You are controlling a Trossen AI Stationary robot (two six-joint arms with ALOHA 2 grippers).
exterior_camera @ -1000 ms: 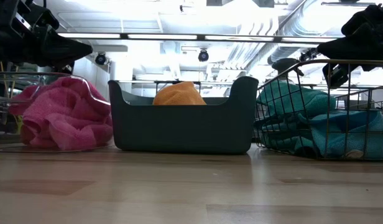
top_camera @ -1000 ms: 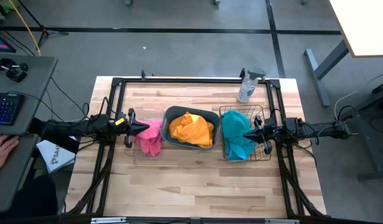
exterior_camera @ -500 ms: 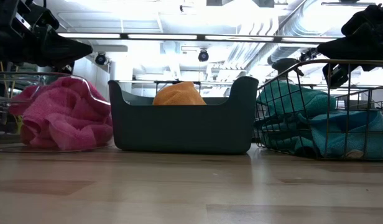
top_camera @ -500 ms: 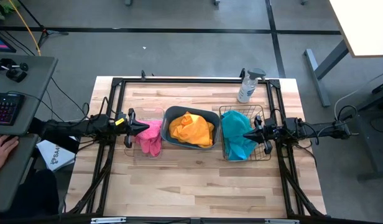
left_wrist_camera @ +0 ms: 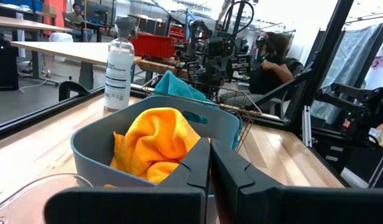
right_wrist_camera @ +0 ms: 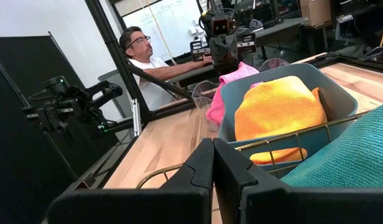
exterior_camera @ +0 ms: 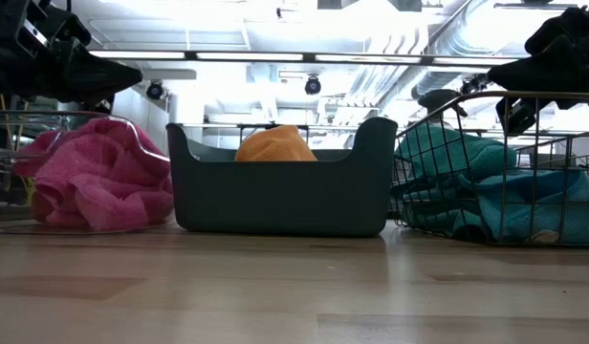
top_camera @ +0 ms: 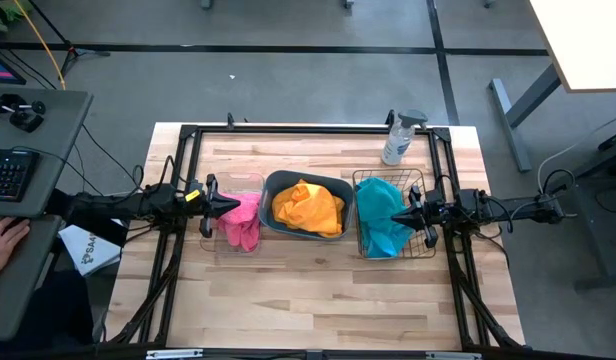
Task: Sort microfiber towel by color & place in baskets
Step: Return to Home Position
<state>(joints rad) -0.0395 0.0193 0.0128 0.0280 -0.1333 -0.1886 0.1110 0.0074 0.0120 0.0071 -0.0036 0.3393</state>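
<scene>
All the sorting looks done, so what is left is to bring both arms home cleanly. The hot pink fuzzy towel lies in the small clear plastic box. The orange-yellow towel sits in the dark teal rounded tub, and the turquoise towel fills the square wire-mesh basket.

Your left gripper hangs over the pink towel with its fingers pressed together and nothing between them. Your right gripper is closed and empty too, above the turquoise towel.

Lift each wrist straight up before you draw it back outward. That way no fingertip catches a loop of cloth or the wire rim and tips a basket. Keep the right arm low-risk by retreating along its own side, well away from the clear spray bottle at the far edge.
</scene>
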